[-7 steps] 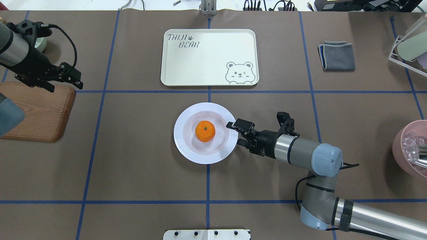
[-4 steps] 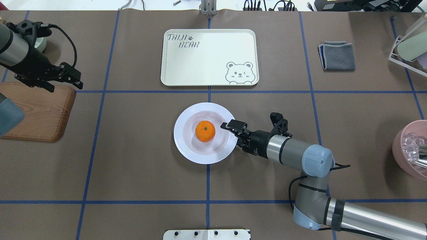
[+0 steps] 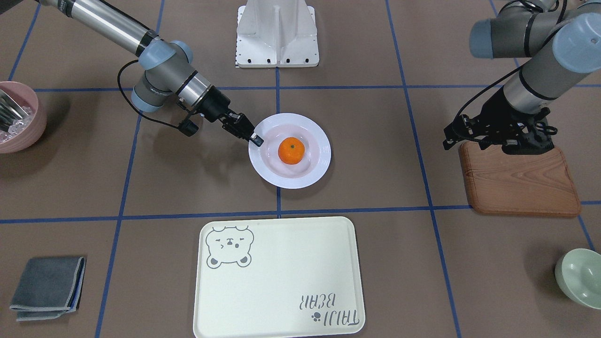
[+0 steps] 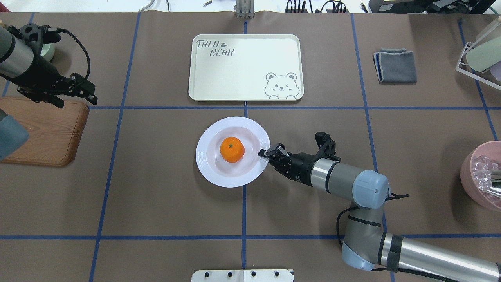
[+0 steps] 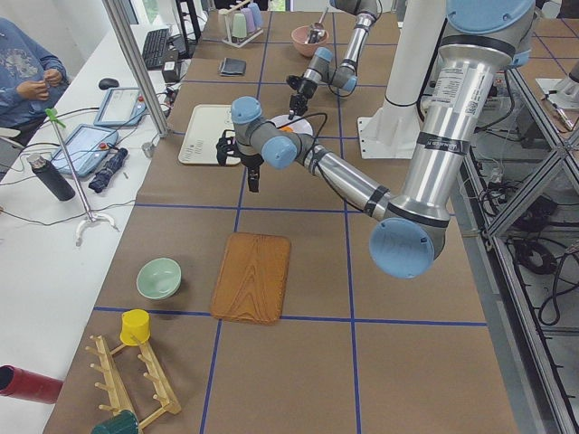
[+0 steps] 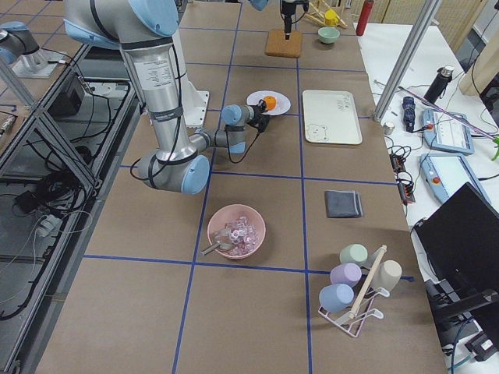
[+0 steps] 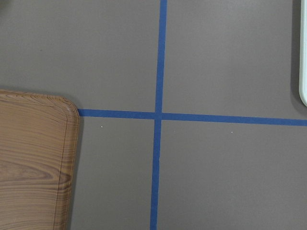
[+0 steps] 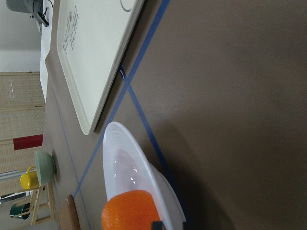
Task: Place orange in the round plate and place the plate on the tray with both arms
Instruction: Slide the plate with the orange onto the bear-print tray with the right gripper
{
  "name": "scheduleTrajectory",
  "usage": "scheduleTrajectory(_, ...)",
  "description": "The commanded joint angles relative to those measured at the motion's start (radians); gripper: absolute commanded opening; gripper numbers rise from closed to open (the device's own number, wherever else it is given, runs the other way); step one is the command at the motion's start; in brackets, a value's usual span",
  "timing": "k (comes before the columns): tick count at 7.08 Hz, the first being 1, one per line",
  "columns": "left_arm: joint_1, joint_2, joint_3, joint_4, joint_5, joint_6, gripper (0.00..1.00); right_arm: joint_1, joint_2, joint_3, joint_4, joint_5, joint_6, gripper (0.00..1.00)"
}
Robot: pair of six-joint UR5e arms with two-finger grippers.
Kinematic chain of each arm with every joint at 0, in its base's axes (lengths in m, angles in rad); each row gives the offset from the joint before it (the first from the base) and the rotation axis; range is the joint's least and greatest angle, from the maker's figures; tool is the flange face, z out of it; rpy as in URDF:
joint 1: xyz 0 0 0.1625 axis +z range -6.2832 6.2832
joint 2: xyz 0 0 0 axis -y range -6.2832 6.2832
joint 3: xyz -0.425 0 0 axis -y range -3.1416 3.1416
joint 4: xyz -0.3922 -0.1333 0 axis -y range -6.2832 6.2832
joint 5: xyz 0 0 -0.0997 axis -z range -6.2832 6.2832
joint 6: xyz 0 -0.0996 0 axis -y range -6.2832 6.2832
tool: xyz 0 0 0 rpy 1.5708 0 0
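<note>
The orange (image 4: 232,149) lies in the middle of the round plate (image 4: 207,166), which sits on the table just short of the tray (image 4: 250,58). My right gripper (image 4: 265,153) is closing on the plate's right rim; the front view shows its fingertips (image 3: 256,138) at the rim of the round plate (image 3: 320,164). The right wrist view shows the orange (image 8: 129,211) inside the plate (image 8: 117,148) with the tray (image 8: 96,57) beyond. Far off to the left, my left gripper (image 4: 91,92) hangs open over the far corner of the wooden board, holding nothing.
A wooden board (image 4: 47,133) lies at the left edge. A folded grey cloth (image 4: 395,65) is at the far right, with a cup rack (image 4: 479,55) beyond it. A pink bowl (image 4: 483,174) sits at the right edge, a green bowl (image 3: 580,277) far left.
My right gripper slid in over the plate's rim and is closing on it. The plate with the orange has shifted left and a little toward the tray. The left arm has barely moved.
</note>
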Motion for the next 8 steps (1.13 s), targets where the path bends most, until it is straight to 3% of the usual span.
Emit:
scheduleTrajectory(1,0.000,0.000,0.000,0.000,0.000,0.000,0.99,0.013,-0.003,0.059,0.000,0.000,0.004,0.00)
scheduleTrajectory(3,0.000,0.000,-0.002,0.000,0.000,-0.002,0.99,0.039,-0.014,0.109,0.002,-0.023,0.030,0.00)
scheduleTrajectory(6,0.000,0.000,-0.008,0.000,0.000,-0.002,0.99,0.080,-0.005,0.089,-0.006,-0.179,0.071,0.00)
scheduleTrajectory(8,0.000,0.002,-0.020,0.002,0.002,-0.002,0.99,0.124,0.101,-0.071,-0.026,-0.259,0.125,0.00)
